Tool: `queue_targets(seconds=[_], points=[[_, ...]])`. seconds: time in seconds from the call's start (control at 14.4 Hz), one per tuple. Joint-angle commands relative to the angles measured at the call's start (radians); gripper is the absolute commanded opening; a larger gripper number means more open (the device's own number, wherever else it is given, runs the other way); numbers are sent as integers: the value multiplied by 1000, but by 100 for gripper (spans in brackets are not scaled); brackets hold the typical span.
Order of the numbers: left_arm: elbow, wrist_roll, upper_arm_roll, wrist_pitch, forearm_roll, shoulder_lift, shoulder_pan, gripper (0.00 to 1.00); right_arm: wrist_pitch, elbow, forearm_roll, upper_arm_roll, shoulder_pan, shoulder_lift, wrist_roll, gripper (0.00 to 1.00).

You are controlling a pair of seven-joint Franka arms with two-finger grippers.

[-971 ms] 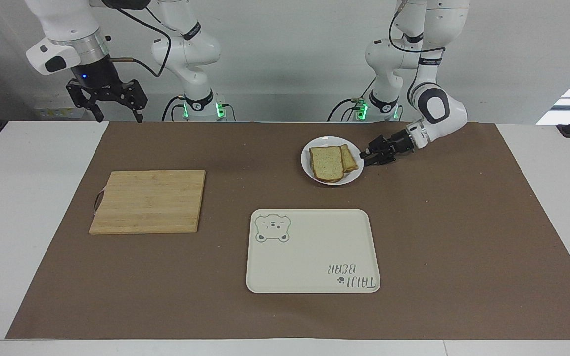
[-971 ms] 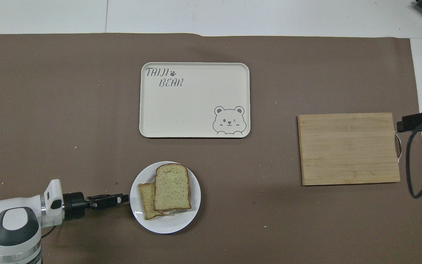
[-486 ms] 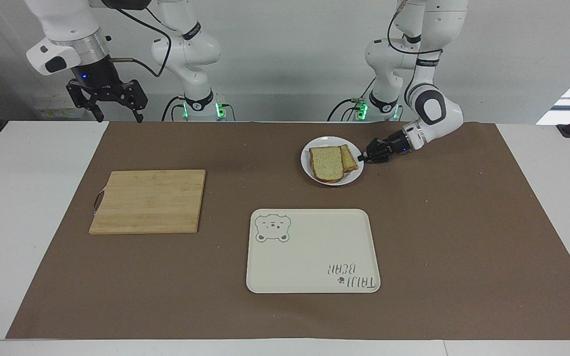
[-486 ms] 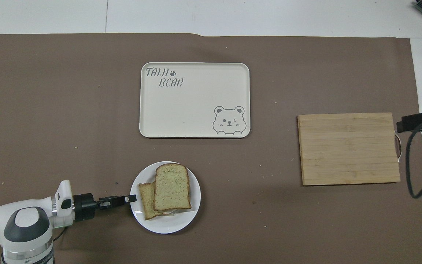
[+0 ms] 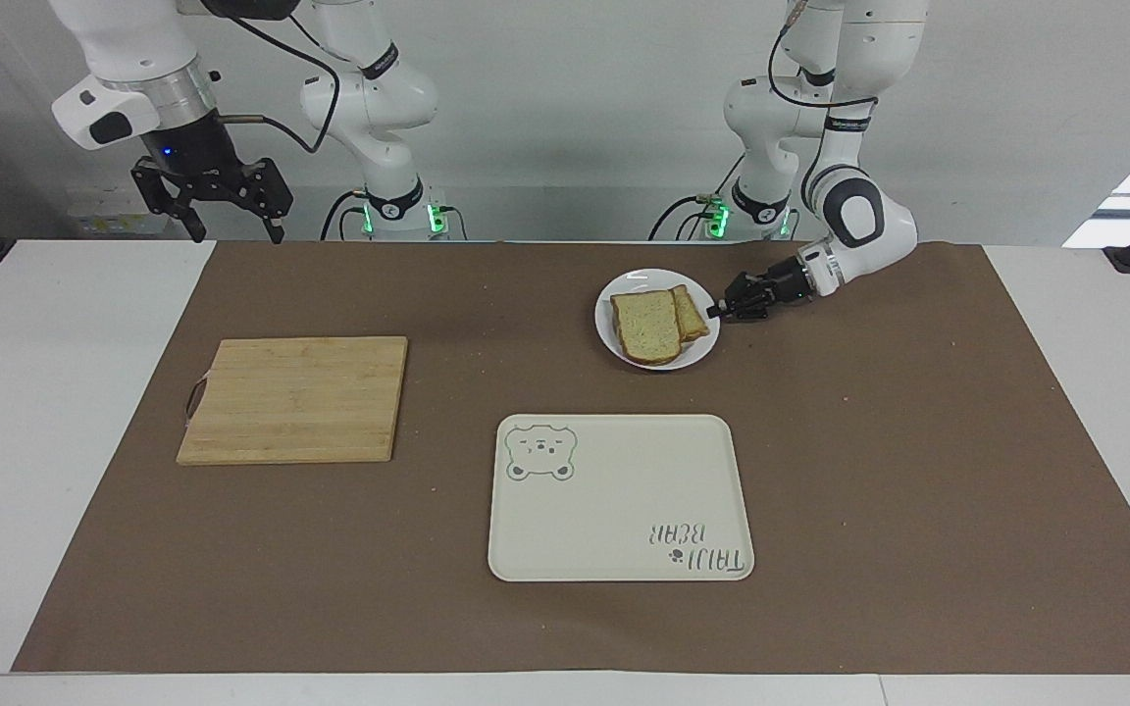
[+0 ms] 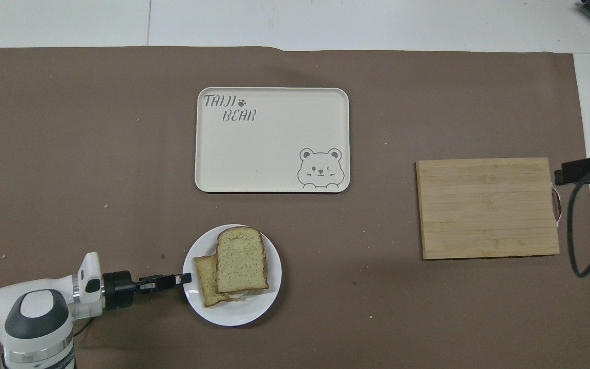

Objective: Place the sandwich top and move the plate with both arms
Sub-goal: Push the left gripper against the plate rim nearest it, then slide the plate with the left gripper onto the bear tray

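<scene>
The white plate [image 5: 632,282] [image 6: 254,313] lies nearer to the robots than the tray. The sandwich top [image 5: 645,326] [image 6: 241,259], a pale speckled slice, rests on a stack on the plate. A darker slice [image 5: 693,312] [image 6: 203,283] juts out from under it toward the left arm. My left gripper [image 5: 718,312] [image 6: 187,278] reaches in low and level and is shut on the plate's rim at that side. My right gripper [image 5: 236,227] hangs open and empty, high over the right arm's end of the table, and waits.
A cream bear-print tray [image 5: 619,500] [image 6: 272,138] lies farther from the robots than the plate. A wooden cutting board [image 5: 295,397] [image 6: 487,207] sits toward the right arm's end. Brown paper covers the table.
My left gripper slid in to the plate's rim and shut on it. The plate has shifted very slightly. The right arm has not moved.
</scene>
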Motion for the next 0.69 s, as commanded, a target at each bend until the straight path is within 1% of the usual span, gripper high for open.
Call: queue_targets(seconds=[0.0,0.14,0.21,0.28,0.42,0.55,0.62], points=[[-26,-3,9,-64,-22,-15,3,0,11,-24,-12,4,-6,-19,-23,100],[-2,-12,7,-91,-22,-15,37,0,3,-24,-12,4,-6,-19,-25,100],[23,-12,9,-129,-22,-7,51,0,-7,-24,-12,2,-7,-19,-26,100],[61,-15,9,-156,-22,17,69,0,-11,-24,-12,2,-9,-20,-26,100],[142,-44,7,-167,-22,48,63,0,-8,-24,-10,4,-7,-20,-26,100],[288,-99,4,-181,-17,123,54,0,-12,-24,-10,4,-7,-20,-26,100],[349,-122,4,-180,-17,146,31,0,-15,-24,-10,4,-9,-20,-26,100]])
